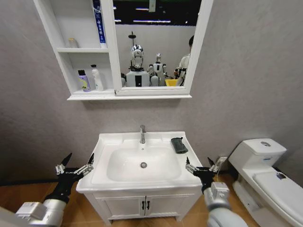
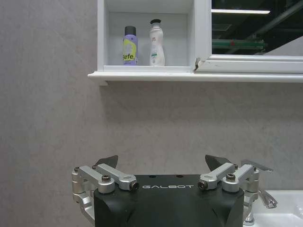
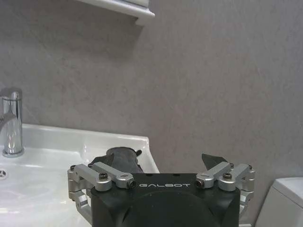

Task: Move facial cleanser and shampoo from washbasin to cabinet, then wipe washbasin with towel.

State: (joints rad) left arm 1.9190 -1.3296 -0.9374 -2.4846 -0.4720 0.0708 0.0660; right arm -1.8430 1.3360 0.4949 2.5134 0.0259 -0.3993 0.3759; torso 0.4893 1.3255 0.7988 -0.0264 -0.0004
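You had both arms held low at the front corners of the washbasin [image 1: 141, 182], one to each side, which left the bowl unobstructed. Your left gripper [image 1: 75, 163] hung just off the left front corner with its fingers spread wide and nothing between them; your right gripper [image 1: 204, 166] sat at the right front corner, likewise wide open and empty. The two bottles, a purple one [image 1: 84, 81] and a white one [image 1: 97, 78], stood upright side by side on the lower shelf of the cabinet [image 1: 78, 97] beside the mirror, so I judged the moving part done. The towel [image 1: 179, 144] lay folded on the basin's right rear ledge, just right of the tap [image 1: 142, 134] and apart from both grippers; in the right wrist view it showed dark just beyond the right gripper's fingers [image 3: 105, 171], on the rim. That placing made your right arm the nearer one. The cloth looked soft and rumpled.
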